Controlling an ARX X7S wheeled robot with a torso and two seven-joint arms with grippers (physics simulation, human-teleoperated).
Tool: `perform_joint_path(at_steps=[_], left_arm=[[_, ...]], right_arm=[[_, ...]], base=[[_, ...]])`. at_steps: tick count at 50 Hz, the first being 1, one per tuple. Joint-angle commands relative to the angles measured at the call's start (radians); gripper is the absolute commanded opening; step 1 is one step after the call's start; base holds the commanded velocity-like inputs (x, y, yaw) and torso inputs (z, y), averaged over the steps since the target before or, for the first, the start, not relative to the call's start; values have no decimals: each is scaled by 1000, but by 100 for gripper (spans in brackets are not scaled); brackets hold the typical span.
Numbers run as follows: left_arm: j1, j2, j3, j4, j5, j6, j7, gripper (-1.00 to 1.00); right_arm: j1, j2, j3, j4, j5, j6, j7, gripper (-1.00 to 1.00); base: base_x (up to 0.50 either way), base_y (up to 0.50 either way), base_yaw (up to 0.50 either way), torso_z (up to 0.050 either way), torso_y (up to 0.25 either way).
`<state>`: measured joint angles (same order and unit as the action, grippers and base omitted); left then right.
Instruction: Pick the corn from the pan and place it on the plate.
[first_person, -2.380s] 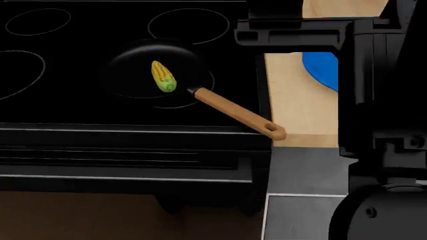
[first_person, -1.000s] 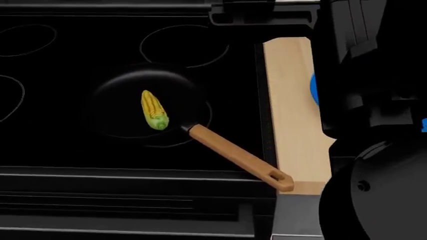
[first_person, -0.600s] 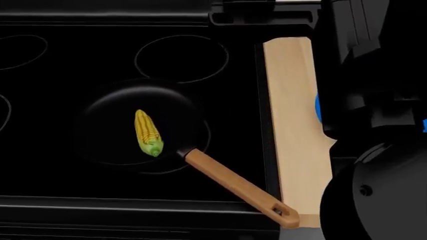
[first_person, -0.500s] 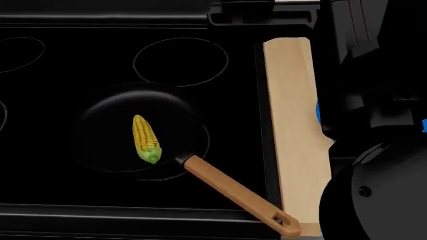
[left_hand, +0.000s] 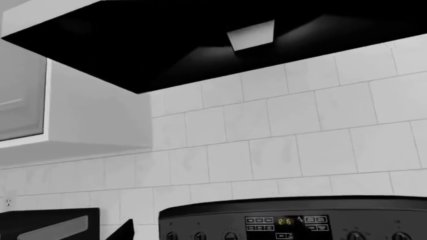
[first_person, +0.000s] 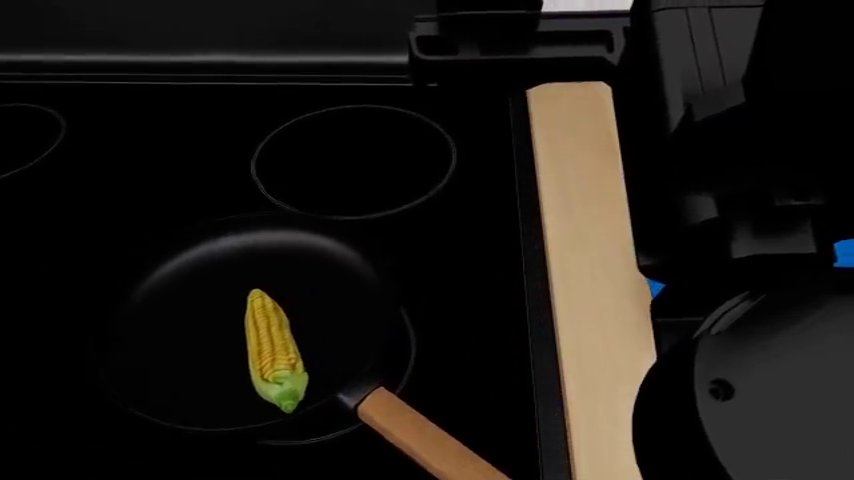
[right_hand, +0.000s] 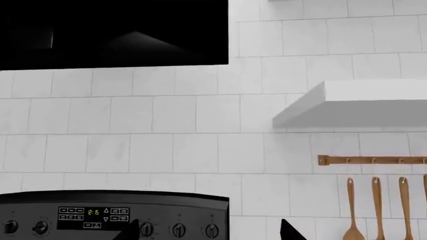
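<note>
Right wrist view shows the right claw (right_hand: 210, 231) as two dark fingertips (right_hand: 130, 231) at the bottom edge, set wide apart with nothing between them. Beyond them are the stove's control panel (right_hand: 113, 215), white wall tiles (right_hand: 173, 120), a black hood (right_hand: 113, 32) at upper left, a white shelf (right_hand: 373, 100) at right, and wooden spoons (right_hand: 352, 215) hanging from a rail at lower right.

Left wrist view catches two dark tips of the left claw (left_hand: 127, 231) at the bottom edge, set apart, so I can tell it is open. Past it are the same panel, tiles and hood, with a pale cabinet (left_hand: 23, 95) at far left.

Head view has the right arm (first_person: 761, 400) as a black mass filling the right side. The corn (first_person: 272, 348) lies in the pan (first_person: 174, 330) at lower left on the black stove (first_person: 134, 150), untouched, its green end pointing toward the bottom of the frame, close to where the handle (first_person: 414, 440) joins. The handle runs off toward the lower middle. A burner ring (first_person: 354, 160) sits above the pan. A wooden counter strip (first_person: 587, 280) runs vertically right of the stove. The plate (first_person: 654, 289) shows only as a blue sliver at the arm's edge, right of the strip, well apart from the corn.
</note>
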<state>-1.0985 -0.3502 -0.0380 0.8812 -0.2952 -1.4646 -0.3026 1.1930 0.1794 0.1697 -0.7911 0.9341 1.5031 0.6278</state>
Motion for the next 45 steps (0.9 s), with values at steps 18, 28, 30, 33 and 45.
perform_joint_path(at_steps=[18,28,30,33,45], left_arm=[[19,15,-21,-74,5,60,17,100],[23,15,-32,-70,-1,58,17,100],[29,16,-35,-68,-3,62,18,100],[33,14,-36,-69,-4,63,17,100],[39,15,-45,-53,-18,68,25,100]], right_arm=[[-1,-4,-28,63,42,-57,23,100],[-2,-1,-40,71,57,-58,44,100],[-5,-4,-33,69,70,-53,51,100],[0,-5,-22,67,87,-45,65,100],[9,4,-17,64,136,-46,104,100]], base=[[217,0,0,0,0],[202,0,0,0,0],[0,0,0,0,5],[0,0,0,0,0],[0,0,0,0,0]])
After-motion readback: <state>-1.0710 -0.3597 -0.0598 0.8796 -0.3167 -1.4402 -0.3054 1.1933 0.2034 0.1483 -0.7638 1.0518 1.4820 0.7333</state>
